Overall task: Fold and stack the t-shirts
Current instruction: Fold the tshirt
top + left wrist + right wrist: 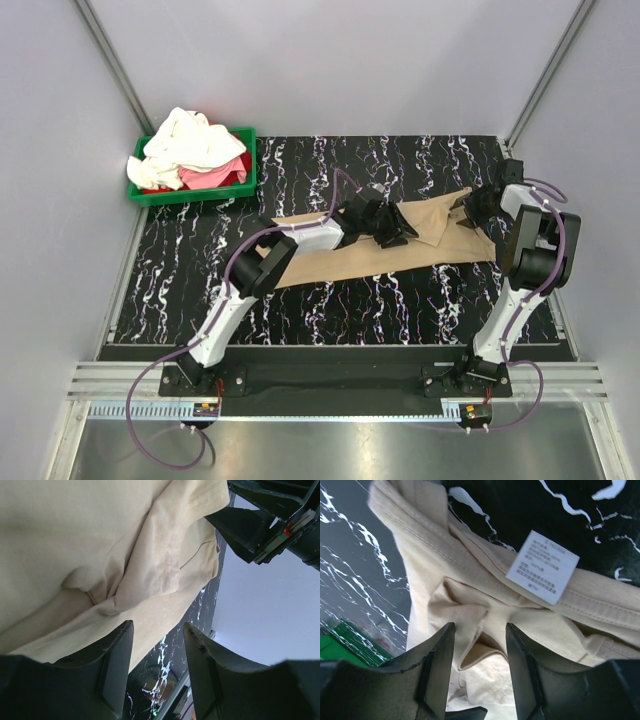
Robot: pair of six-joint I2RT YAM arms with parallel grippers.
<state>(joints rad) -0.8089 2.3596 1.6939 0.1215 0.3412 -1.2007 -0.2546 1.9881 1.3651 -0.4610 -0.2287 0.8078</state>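
Top external shows the tan shirt (420, 250) drawn out in a long band across the black marbled table (330, 320), lying beneath both grippers. The left gripper (385, 225) hangs over the middle of the band and the right gripper (472, 212) over its right end, the two near each other but apart. Far behind the left gripper and off to its left, at the table's back corner, a green bin (190, 195) holds the cream-white shirt (190, 145) heaped on top of the pink-red shirt (215, 177). In the left wrist view the two dark fingers (117, 660) stand spread, with bare table and the tan shirt's edge showing in the gap. The cloth lies ahead of the tips, bunched into a small knot of folds with a stitched hem beyond it, and nothing is pinched between the pads. In the right wrist view that gripper's fingers (432, 665) are likewise spread. A loose fold of the tan cloth lies in the gap just beyond the tips, and as far as the view shows the pads are not pressed onto it. Ahead of that gripper and to its right, a white care label (542, 567) lies at the stitched collar band, printed side up, its print too small to read.
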